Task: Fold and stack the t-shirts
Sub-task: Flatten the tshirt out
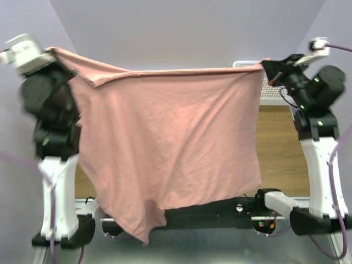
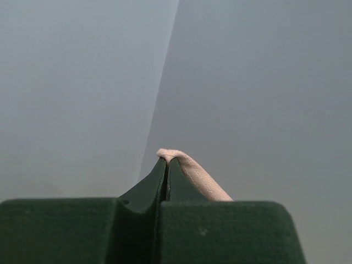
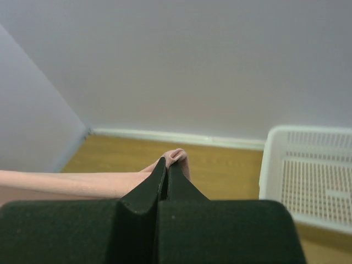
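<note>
Grey wall [image 1: 181, 33] behind: t-shirt [image 1: 165, 148] hangs, corners pinched in left end effector [image 1: 54, 51], right end effector [image 1: 265, 64].

1 pink t-shirt [image 1: 165, 143], 1 white basket [image 3: 308, 176], 2 claws: left claw [image 2: 166, 160], right claw [image 3: 166, 162].

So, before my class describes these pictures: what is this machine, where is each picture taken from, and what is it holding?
Two robot arms stand at the near edge of a wooden table. One picture looks from above and behind them; the other two come from cameras on the wrists. The left gripper and right gripper are each shut on a pink t-shirt, holding it spread in the air between them. A white mesh basket stands at the far right.
</note>
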{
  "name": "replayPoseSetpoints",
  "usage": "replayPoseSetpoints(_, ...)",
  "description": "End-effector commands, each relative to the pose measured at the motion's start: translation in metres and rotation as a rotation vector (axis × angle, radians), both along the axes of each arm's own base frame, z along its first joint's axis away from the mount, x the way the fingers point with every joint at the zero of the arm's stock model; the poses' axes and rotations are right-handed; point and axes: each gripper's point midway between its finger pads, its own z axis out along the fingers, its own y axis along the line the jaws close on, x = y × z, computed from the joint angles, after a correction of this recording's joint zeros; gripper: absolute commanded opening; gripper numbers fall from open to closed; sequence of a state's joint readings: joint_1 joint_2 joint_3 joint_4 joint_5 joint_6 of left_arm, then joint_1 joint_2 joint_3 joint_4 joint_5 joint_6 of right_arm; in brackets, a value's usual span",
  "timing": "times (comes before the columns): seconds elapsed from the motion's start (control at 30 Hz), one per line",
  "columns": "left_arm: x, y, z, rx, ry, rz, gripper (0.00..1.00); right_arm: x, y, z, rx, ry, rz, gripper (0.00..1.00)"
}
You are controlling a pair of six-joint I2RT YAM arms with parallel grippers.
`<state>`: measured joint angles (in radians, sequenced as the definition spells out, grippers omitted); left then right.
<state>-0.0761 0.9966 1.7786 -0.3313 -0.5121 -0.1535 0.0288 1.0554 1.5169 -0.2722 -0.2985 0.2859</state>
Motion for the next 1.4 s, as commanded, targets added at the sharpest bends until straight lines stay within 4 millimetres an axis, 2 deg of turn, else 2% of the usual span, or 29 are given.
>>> replayPoseSetpoints(0.0,0.111,-0.011,-0.104,0.042,0.282,-0.015,0.0,0.056,-0.001,-0.093,-0.046,0.254,-0.007,0.0)
replayPoseSetpoints(0.03,0.127,-0.013,-0.116,0.046,0.29,-0.02,0.0,0.065,0.0,-0.109,-0.061,0.289,0.002,0.0)
replayPoseSetpoints(0.07,0.152,-0.017,-0.143,0.05,0.352,-0.032,0.0,0.083,0.002,-0.149,-0.071,0.382,0.019,0.0)
replayPoseSetpoints(0.1,0.169,-0.019,-0.173,0.054,0.412,-0.038,0.0,0.09,0.003,-0.168,-0.078,0.425,0.023,0.01)
replayPoseSetpoints(0.17,0.195,-0.022,-0.206,0.052,0.459,-0.043,0.0,0.108,0.0,-0.203,-0.093,0.481,0.011,0.0)
replayPoseSetpoints(0.2,0.215,-0.021,-0.24,0.051,0.53,-0.036,0.0,0.112,-0.001,-0.229,-0.1,0.525,0.004,0.0)
replayPoseSetpoints(0.23,0.227,-0.023,-0.263,0.05,0.566,-0.039,0.0,0.122,-0.003,-0.258,-0.108,0.576,-0.002,0.01)
replayPoseSetpoints(0.27,0.237,-0.023,-0.282,0.038,0.603,-0.038,0.0,0.132,-0.004,-0.267,-0.116,0.563,-0.013,0.01)
replayPoseSetpoints(0.3,0.255,-0.026,-0.321,0.034,0.686,-0.042,0.0,0.139,-0.006,-0.284,-0.125,0.586,-0.019,0.01)
replayPoseSetpoints(0.33,0.265,-0.026,-0.334,0.025,0.71,-0.044,0.0,0.148,-0.007,-0.311,-0.134,0.635,-0.024,0.01)
replayPoseSetpoints(0.37,0.279,-0.029,-0.371,0.005,0.783,-0.054,0.0,0.157,-0.009,-0.322,-0.15,0.635,-0.033,0.0)
replayPoseSetpoints(0.4,0.285,-0.031,-0.385,-0.007,0.81,-0.058,0.0,0.164,-0.011,-0.33,-0.16,0.643,-0.038,0.01)
replayPoseSetpoints(0.43,0.3,-0.035,-0.396,-0.024,0.831,-0.073,0.0,0.177,-0.012,-0.348,-0.173,0.667,-0.042,0.01)
replayPoseSetpoints(0.47,0.302,-0.037,-0.411,-0.029,0.861,-0.081,0.0,0.185,-0.012,-0.352,-0.18,0.67,-0.041,0.01)
replayPoseSetpoints(0.53,0.315,-0.039,-0.411,-0.031,0.856,-0.093,0.0,0.204,-0.011,-0.351,-0.186,0.655,-0.035,0.01)
replayPoseSetpoints(0.57,0.321,-0.039,-0.422,-0.031,0.875,-0.092,0.0,0.211,-0.01,-0.366,-0.189,0.678,-0.026,0.01)
replayPoseSetpoints(0.6,0.325,-0.039,-0.422,-0.028,0.876,-0.089,0.0,0.216,-0.01,-0.372,-0.191,0.686,-0.023,0.01)
replayPoseSetpoints(0.63,0.331,-0.038,-0.413,-0.023,0.859,-0.084,0.0,0.222,-0.01,-0.374,-0.193,0.685,-0.025,0.01)
replayPoseSetpoints(0.67,0.333,-0.035,-0.422,-0.02,0.883,-0.069,0.0,0.232,-0.009,-0.38,-0.195,0.686,-0.019,0.01)
replayPoseSetpoints(0.7,0.336,-0.033,-0.418,-0.02,0.877,-0.061,0.0,0.236,-0.008,-0.381,-0.197,0.685,-0.016,0.01)
replayPoseSetpoints(0.77,0.338,-0.033,-0.423,-0.027,0.889,-0.059,0.0,0.245,-0.007,-0.382,-0.195,0.679,-0.009,0.01)
replayPoseSetpoints(0.83,0.338,-0.032,-0.423,-0.05,0.882,-0.062,0.0,0.249,-0.005,-0.391,-0.191,0.69,-0.001,0.01)
replayPoseSetpoints(1.03,0.332,-0.041,-0.433,-0.124,0.905,-0.113,0.0,0.263,-0.001,-0.391,-0.16,0.686,0.007,0.01)
replayPoseSetpoints(1.2,0.337,-0.032,-0.432,-0.17,0.885,-0.108,0.0,0.275,0.0,-0.386,-0.129,0.675,0.001,0.01)
replayPoseSetpoints(1.23,0.343,-0.029,-0.425,-0.175,0.866,-0.11,0.02,0.281,0.0,-0.38,-0.125,0.659,-0.007,0.01)
replayPoseSetpoints(1.27,0.347,-0.028,-0.423,-0.18,0.858,-0.119,0.1,0.285,-0.001,-0.382,-0.111,0.661,-0.016,0.02)
replayPoseSetpoints(1.3,0.351,-0.026,-0.428,-0.186,0.86,-0.122,0.13,0.29,-0.003,-0.38,-0.107,0.656,-0.036,0.03)
replayPoseSetpoints(1.33,0.357,-0.028,-0.419,-0.19,0.836,-0.133,0.16,0.295,-0.004,-0.376,-0.102,0.644,-0.047,0.06)
replayPoseSetpoints(1.37,0.361,-0.031,-0.417,-0.194,0.825,-0.152,0.29,0.302,-0.005,-0.365,-0.087,0.62,-0.061,0.17)
